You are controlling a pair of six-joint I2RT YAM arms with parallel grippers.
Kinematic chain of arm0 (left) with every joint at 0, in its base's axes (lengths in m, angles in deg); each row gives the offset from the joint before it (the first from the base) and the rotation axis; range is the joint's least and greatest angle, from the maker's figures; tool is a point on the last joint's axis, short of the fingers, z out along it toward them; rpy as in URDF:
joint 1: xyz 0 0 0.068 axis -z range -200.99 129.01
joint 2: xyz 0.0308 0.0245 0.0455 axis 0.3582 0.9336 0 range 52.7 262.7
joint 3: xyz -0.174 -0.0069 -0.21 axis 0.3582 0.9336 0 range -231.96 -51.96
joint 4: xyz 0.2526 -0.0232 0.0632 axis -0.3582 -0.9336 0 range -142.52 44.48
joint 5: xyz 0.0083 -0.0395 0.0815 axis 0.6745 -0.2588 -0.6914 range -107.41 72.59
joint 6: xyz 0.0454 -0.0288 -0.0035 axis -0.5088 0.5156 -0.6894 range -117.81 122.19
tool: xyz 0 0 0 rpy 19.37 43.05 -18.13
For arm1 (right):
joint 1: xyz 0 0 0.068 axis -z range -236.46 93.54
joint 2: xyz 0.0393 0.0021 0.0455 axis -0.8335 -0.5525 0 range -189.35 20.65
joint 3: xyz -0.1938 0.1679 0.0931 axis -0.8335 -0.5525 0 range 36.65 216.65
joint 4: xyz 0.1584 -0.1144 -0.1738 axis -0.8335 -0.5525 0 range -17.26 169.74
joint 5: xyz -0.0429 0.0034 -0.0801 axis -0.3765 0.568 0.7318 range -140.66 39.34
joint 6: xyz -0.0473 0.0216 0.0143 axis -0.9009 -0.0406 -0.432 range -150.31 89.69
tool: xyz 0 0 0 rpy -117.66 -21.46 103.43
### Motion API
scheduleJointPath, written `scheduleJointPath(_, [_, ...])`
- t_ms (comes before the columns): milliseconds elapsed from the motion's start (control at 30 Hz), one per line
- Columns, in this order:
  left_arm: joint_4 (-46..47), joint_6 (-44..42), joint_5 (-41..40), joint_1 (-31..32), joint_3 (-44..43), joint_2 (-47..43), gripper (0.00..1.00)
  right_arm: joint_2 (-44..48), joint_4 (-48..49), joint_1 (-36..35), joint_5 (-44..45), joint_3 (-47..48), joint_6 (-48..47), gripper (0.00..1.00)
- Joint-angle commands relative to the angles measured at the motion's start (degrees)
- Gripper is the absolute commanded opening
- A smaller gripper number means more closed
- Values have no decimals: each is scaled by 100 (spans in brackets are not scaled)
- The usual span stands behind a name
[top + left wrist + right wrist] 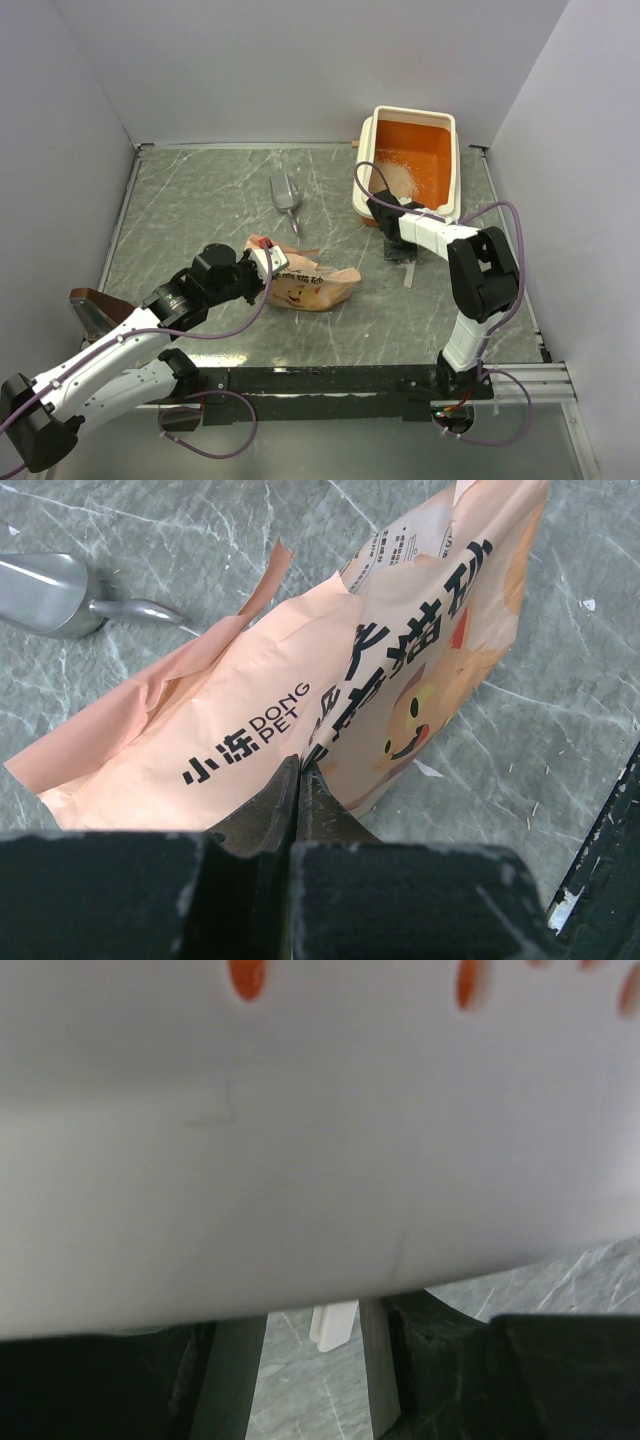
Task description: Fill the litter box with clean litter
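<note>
Top external view: at the near left, the left gripper (267, 262) holds the left end of a pink-orange paper bag (312, 287) raised off the table (190, 210). In the left wrist view its fingers (262, 815) are pressed tight together, the bag's near edge caught between them. A grey metal scoop (285, 193) lies farther back, apart from the bag.

At the far right, the litter box (457, 170) lies with its long axis running near to far, slotted end toward the arms. Pale litter (400, 180) forms a heap in its near left part. The right gripper (380, 206) is at the box's near left corner. In the right wrist view its fingers (236, 1380) stand apart, their tips hidden behind the white rim, so I cannot tell whether they grasp it.
</note>
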Motion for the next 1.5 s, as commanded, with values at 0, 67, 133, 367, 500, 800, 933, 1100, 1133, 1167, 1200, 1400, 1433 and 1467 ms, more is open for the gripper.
scheduleJointPath(0, [669,57,96,6,-107,-225,1,-154,-116,-24,58,58,147,44])
scheduleJointPath(67, [669,66,69,24,-98,-242,1,-171,-108,-33,40,75,129,40])
scheduleJointPath(133, [669,57,52,59,-80,-260,1,-171,-99,-33,32,75,111,33])
scheduleJointPath(367, [669,31,52,85,-80,-233,1,-180,-108,-33,31,84,67,0])
scheduleJointPath(500, [669,31,34,76,-80,-225,1,39,-64,-33,120,-39,-11,0])
scheduleJointPath(800, [643,57,-1,85,-124,-216,1,1462,-476,-375,-345,-372,-108,0])
scheduleJointPath(933, [511,110,68,94,-291,-207,2,2174,-783,-875,-496,-382,-170,0])
scheduleJointPath(1100, [142,136,236,85,-677,-93,16,3035,-1205,-1096,-986,-58,-354,0])
scheduleJointPath(1133, [-76,110,323,94,-782,-49,19,3141,-1250,-1122,-1040,13,-407,0])
scheduleJointPath(1167, [-165,128,463,94,-1010,56,21,3316,-1302,-1175,-1084,83,-494,0])
scheduleJointPath(1200, [-279,154,534,85,-1134,100,23,3405,-1407,-1201,-1154,249,-530,0])
scheduleJointPath(1400, [-1088,470,1035,85,-2092,575,33,3915,-1540,-1351,-1391,891,-960,0])
scheduleJointPath(1433, [-1141,584,1106,94,-2189,636,33,3985,-1427,-1351,-1662,945,-1022,0])
scheduleJointPath(1467, [-1185,654,1193,94,-2372,715,34,4134,-1365,-1360,-1882,980,-1153,0])
